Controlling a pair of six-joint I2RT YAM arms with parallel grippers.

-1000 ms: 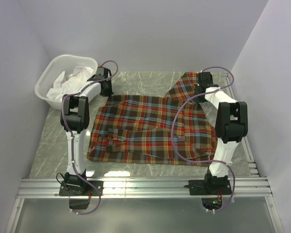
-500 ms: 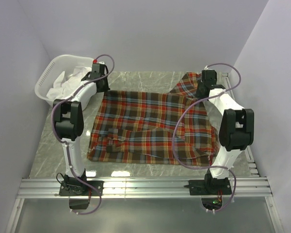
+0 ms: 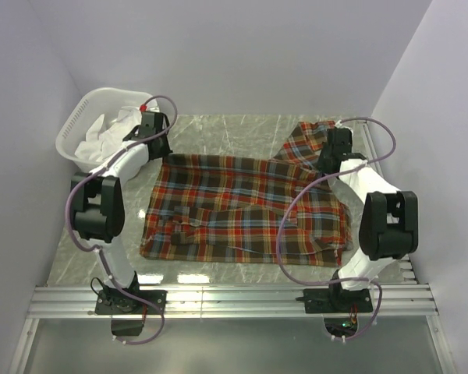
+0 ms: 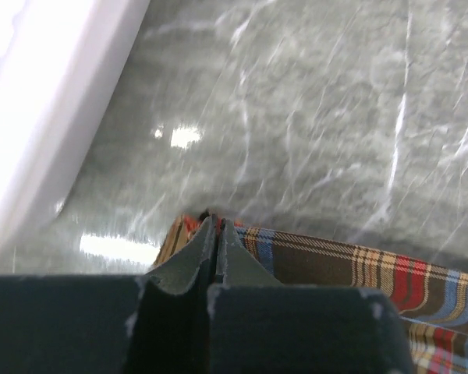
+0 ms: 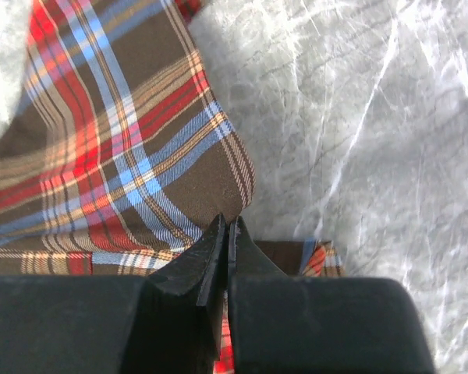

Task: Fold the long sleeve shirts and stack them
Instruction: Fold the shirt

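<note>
- The grey marble tabletop [image 3: 242, 128] carries everything, and you have no folded stack anywhere on it.
- The plaid shirt [image 3: 234, 206] lies spread across the middle of the tabletop. Its far right part is bunched up beside the right arm, and what looks like a sleeve is laid over the body. I judge the folding barely begun (stacking is all ahead of you).
- The white laundry basket [image 3: 76, 128] sits at the far left corner, just beside the left arm. It holds white cloth [image 3: 109, 128], and you cannot tell whether that is another shirt.
- Your left tool [image 4: 217, 227] is clenched on the shirt's far left corner, raised above the tabletop. Your right tool [image 5: 226, 227] is clenched on the far right edge. In both wrist views the fingers themselves hide how much fabric sits between the jaws.
</note>
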